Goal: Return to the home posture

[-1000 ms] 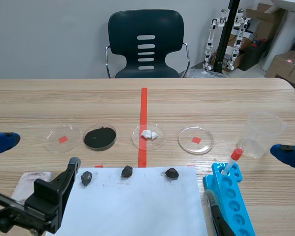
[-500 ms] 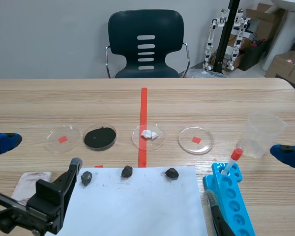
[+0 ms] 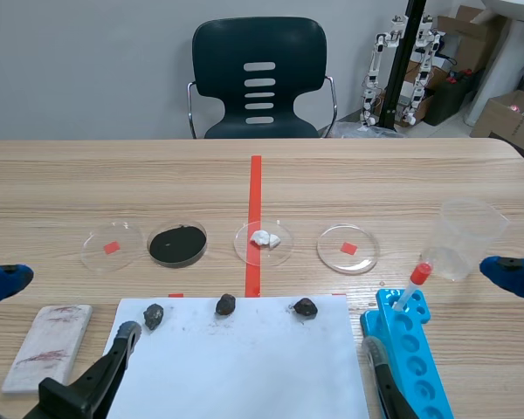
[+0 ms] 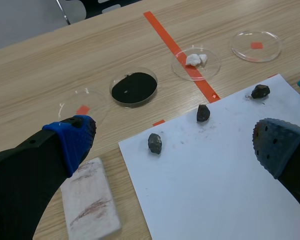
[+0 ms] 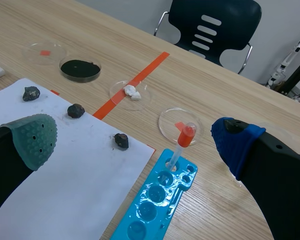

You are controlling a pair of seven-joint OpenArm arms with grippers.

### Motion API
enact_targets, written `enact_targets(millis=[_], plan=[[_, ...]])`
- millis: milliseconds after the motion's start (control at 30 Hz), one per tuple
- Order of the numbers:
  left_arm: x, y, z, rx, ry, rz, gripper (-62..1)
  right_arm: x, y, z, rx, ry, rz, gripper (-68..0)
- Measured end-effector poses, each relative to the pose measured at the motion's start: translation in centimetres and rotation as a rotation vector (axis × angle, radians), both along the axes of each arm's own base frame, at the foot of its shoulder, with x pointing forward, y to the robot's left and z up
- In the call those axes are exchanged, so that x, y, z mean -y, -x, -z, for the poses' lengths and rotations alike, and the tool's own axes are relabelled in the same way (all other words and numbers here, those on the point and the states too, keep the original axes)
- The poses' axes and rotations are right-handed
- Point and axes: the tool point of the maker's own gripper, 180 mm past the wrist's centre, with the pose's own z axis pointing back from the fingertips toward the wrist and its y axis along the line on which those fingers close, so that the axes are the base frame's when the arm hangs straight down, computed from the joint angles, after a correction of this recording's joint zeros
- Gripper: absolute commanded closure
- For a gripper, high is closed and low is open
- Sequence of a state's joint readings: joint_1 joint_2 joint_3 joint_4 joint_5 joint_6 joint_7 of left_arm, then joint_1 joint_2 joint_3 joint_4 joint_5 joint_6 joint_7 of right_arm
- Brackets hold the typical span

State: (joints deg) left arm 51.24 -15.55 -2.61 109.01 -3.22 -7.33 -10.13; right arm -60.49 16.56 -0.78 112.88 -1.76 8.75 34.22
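Left gripper (image 4: 174,142): the jaws stand wide apart and hold nothing. It hangs above the left edge of the white paper sheet (image 3: 244,367).
Right gripper (image 5: 135,140): it is also spread wide and empty. It hangs above the blue tray, to the right of the sheet.
Task's thing: the task names no object. It concerns only the two grippers and their arms, and both are well above the table, at the left and right sides of the sheet.
Left arm (image 3: 87,388): a black link lies over the near-left corner of the sheet.
White tile (image 3: 48,345): it lies flat just beside the left edge of the sheet and has reddish streaks on it.
Dark stones (image 3: 225,304): three of them sit in a row along the far edge of the sheet, apart from each other.
Blue tray (image 3: 419,362): it is just beside the right edge of the sheet. A red-capped dropper (image 3: 413,284) leans in its far end.
Clear dishes (image 3: 336,256): four stand in a row beyond the far edge of the sheet.
Plastic cup (image 3: 467,236): it stands beyond the far-right corner of the sheet.
Risk, left: I judge that a low pull-back may catch the corner of the sheet. This would drag the sheet and roll the stones, or push the tile.
Risk, right: a sideways swing of the spread fingers may hit the dropper or tip the cup, because both look tall and light.
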Motion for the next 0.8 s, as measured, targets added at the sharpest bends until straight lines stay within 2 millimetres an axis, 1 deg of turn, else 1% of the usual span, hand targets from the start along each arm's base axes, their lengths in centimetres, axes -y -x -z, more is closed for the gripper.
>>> enact_targets(millis=[800], plan=[[-0.01,0.01,0.01,-0.001,0.0,0.0,-62.3,0.0,0.0,0.0,0.0,0.0,0.0,-65.5]])
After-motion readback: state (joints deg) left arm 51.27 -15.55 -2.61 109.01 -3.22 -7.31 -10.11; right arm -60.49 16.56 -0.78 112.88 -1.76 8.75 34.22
